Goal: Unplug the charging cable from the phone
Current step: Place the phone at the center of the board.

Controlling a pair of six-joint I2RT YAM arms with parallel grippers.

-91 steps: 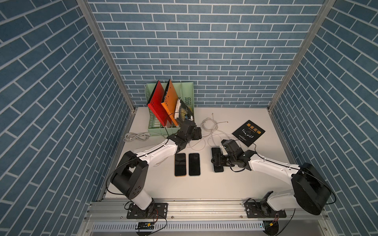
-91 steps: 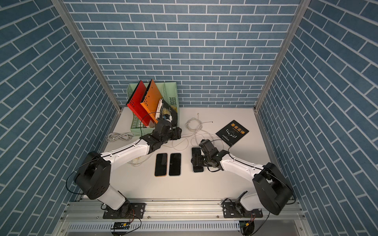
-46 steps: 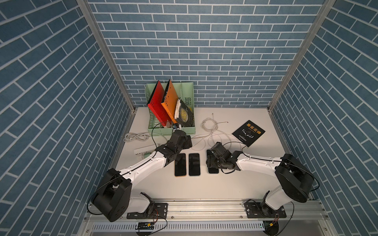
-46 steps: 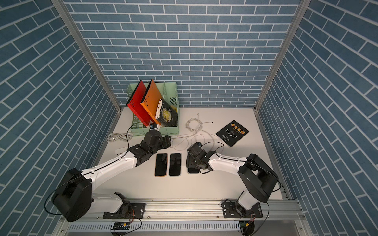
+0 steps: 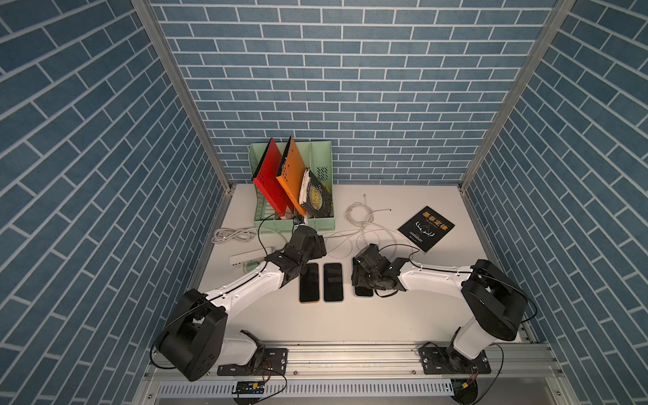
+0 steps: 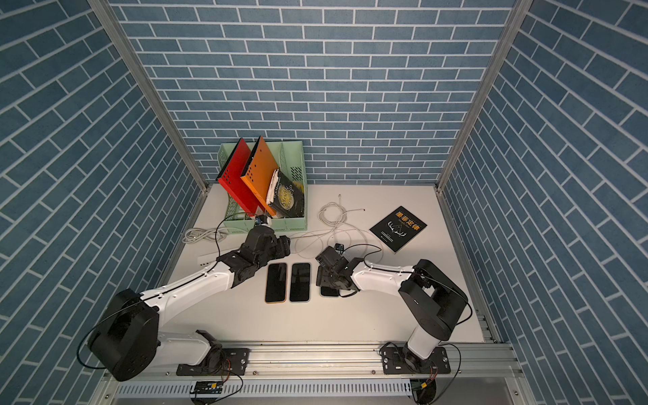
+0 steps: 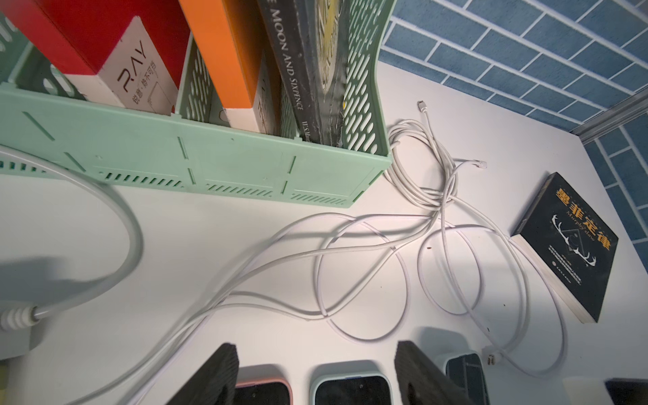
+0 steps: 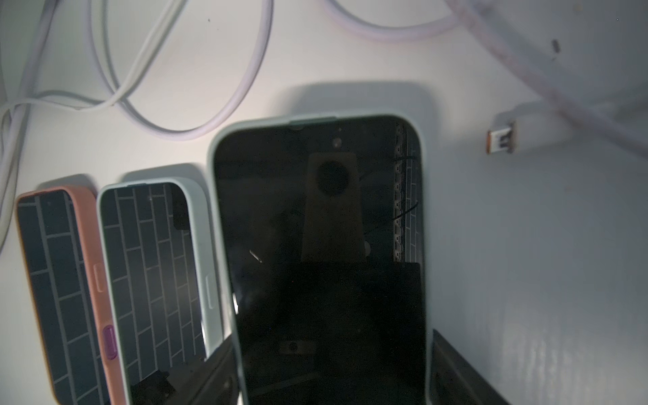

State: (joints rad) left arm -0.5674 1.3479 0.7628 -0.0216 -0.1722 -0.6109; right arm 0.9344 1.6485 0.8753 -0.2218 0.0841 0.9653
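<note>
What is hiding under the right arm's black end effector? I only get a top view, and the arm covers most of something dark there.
Observer: A third phone in a pale green case, screen dark. The right wrist camera looks along it.
Operator: Is a wire plugged into it?
Observer: The short end that shows carries no wire. A white cable's plug lies loose on the table beside the phone, not touching it.
Operator: Is the arm squeezing the phone?
Observer: The right end effector has its fingers along both long edges. Whether they press on it, I cannot tell.
</note>
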